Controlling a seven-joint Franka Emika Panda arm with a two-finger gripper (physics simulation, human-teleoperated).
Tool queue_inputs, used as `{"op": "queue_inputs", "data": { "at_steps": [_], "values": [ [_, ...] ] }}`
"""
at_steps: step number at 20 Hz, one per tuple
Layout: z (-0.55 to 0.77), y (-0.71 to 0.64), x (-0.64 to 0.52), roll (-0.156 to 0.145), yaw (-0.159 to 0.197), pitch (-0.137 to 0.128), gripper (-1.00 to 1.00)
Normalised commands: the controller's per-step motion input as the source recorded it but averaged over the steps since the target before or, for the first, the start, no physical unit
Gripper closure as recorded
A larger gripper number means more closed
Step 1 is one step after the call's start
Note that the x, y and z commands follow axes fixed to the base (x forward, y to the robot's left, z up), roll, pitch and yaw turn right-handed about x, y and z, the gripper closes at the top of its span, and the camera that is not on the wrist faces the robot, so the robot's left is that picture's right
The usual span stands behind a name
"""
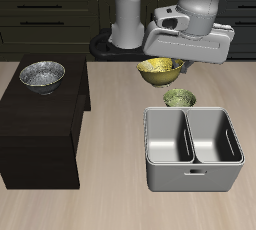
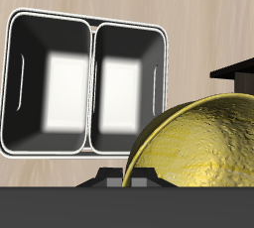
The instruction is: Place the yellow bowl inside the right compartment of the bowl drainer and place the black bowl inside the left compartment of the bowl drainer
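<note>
Dark cabinet [image 1: 40, 124] largest, at one side of the table, carrying the black bowl [image 1: 42, 74] on its top, well apart from everything else and untouched. Next in size, the drainer [image 1: 192, 150], nearer the table's front edge, both wells empty in the exterior and wrist views alike; wells side by side, long axis running across the table, slot handle facing front. Then the gripper [image 1: 172, 62], hanging above the table behind the drainer, with the yellow bowl [image 1: 159, 70] carried at the fingertips, lifted clear of the surface. Jaws clenched on the bowl's rim, judging by the bowl riding up against the fingers in the wrist view [image 2: 198, 148]; contact itself partly hidden. Smallest, the olive bowl [image 1: 179, 98], on the table just behind the drainer's back wall, below the gripper.

Key relation: drainer lies forward of and below the held bowl, so a move toward the table's front edge and down is called for, aimed at the right well. Risk: brushing the olive bowl or the divider on the way down. Black bowl not yet placed.
</note>
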Motion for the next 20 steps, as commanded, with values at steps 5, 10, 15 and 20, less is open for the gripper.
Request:
{"op": "queue_inputs", "data": {
  "at_steps": [5, 10, 15, 20],
  "values": [
    [-0.05, 0.16, 0.14, 0.010, -0.011, 0.005, 1.00],
    [-0.17, 0.15, 0.04, 0.015, 0.001, 0.022, 1.00],
    [-0.18, 0.15, 0.08, 0.022, 0.004, 0.020, 1.00],
    [-0.44, 0.17, 0.13, 0.013, 0.011, 0.050, 1.00]
  ]
}}
